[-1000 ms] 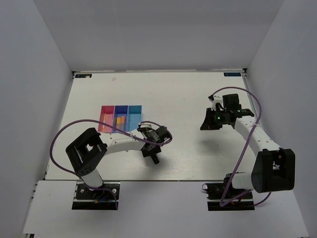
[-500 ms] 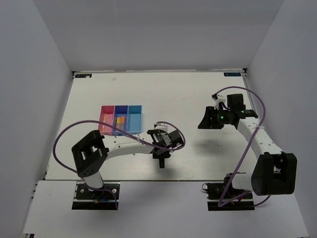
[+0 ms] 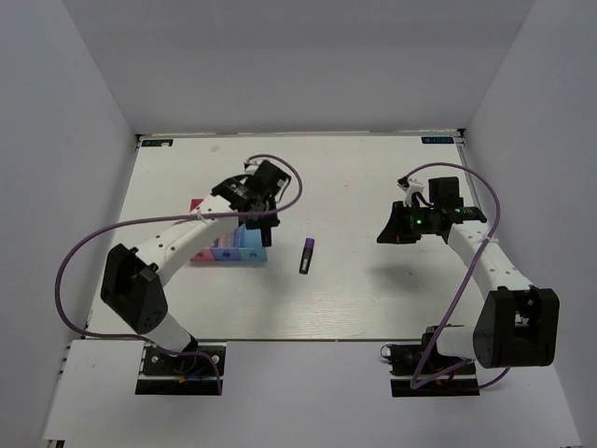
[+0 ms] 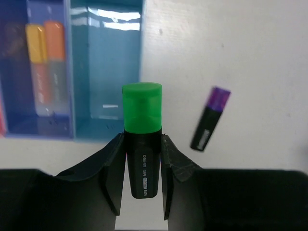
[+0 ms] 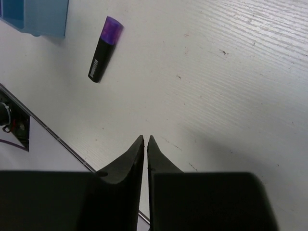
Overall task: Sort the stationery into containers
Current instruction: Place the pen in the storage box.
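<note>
Green-capped highlighter point(image 4: 142, 108) is clamped by its black barrel in the left gripper point(image 4: 142, 159), cap pointing over the near wall of the light blue bin point(image 4: 106, 62). Advance until the whole barrel is above that compartment, lower, then open. Avoid the dark blue bin point(image 4: 17, 86), which holds yellow and orange highlighters point(image 4: 55, 53). Purple highlighter point(image 4: 210, 119) lies on the table point(image 4: 240, 48) beside the bins. Right gripper point(image 5: 146, 142) is nearly closed, empty.

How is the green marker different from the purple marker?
The green marker has a green cap; the purple marker has a purple cap. The green marker is pinched between the left fingers, while the purple marker lies loose on the table. The green marker points toward the light blue bin; the purple marker lies tilted, off to the side of that bin. Both are short, stubby and black-bodied.
</note>
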You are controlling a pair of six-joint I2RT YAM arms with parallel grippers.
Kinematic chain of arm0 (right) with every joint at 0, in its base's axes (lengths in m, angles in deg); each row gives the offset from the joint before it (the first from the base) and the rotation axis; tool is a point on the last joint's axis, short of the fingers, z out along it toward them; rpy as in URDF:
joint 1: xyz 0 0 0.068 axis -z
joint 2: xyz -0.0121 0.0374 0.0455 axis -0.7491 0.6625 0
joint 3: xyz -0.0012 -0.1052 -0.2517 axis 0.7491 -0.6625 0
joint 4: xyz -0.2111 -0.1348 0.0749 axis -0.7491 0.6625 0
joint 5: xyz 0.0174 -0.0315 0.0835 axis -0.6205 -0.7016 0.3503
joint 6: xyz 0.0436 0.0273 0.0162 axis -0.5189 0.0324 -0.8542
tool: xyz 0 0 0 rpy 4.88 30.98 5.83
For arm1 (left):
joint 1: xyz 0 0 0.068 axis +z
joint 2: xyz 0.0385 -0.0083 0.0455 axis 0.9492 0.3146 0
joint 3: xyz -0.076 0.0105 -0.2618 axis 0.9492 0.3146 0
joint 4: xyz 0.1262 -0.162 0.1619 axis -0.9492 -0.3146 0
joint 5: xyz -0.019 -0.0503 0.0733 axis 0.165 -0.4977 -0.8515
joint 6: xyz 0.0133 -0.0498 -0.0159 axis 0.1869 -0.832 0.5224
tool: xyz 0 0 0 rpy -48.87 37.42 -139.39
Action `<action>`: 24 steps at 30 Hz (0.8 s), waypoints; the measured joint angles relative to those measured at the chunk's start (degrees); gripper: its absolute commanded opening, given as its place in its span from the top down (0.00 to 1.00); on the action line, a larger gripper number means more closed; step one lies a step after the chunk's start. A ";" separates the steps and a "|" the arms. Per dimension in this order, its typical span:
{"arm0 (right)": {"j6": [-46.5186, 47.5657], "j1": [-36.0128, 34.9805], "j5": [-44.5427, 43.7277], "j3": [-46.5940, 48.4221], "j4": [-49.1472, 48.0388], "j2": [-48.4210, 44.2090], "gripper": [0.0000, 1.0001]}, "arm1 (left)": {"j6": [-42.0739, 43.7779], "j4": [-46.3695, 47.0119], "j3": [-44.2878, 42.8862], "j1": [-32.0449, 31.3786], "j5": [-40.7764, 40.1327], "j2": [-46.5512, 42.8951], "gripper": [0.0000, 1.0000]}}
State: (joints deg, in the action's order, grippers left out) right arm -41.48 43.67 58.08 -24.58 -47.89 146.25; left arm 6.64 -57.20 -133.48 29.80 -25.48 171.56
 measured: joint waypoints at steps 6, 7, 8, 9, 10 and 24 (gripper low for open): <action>1.53 0.00 0.72 0.00 0.02 0.00 0.79 | 7.26 -0.24 -9.46 11.30 3.39 8.81 0.94; 1.77 0.00 0.72 0.00 0.00 0.00 0.79 | 7.96 -0.37 -10.64 12.31 3.58 10.27 0.92; 2.01 0.00 0.72 0.00 0.00 0.00 0.76 | 8.59 -0.68 -11.87 13.16 3.80 11.74 0.85; 2.14 0.00 0.72 0.00 0.02 0.00 0.74 | 9.11 -1.18 -13.22 13.84 4.20 13.40 0.80; 2.29 0.00 0.74 0.00 0.02 0.00 0.71 | 9.66 -1.18 -14.27 14.38 4.48 14.97 0.73; 3.63 0.09 0.85 0.00 1.11 0.09 0.52 | 11.87 -1.66 -14.64 14.93 6.93 19.37 0.62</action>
State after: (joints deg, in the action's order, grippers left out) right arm -37.85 43.76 58.94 -24.58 -46.77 146.34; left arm 18.51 -58.86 -148.12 44.72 -18.55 190.92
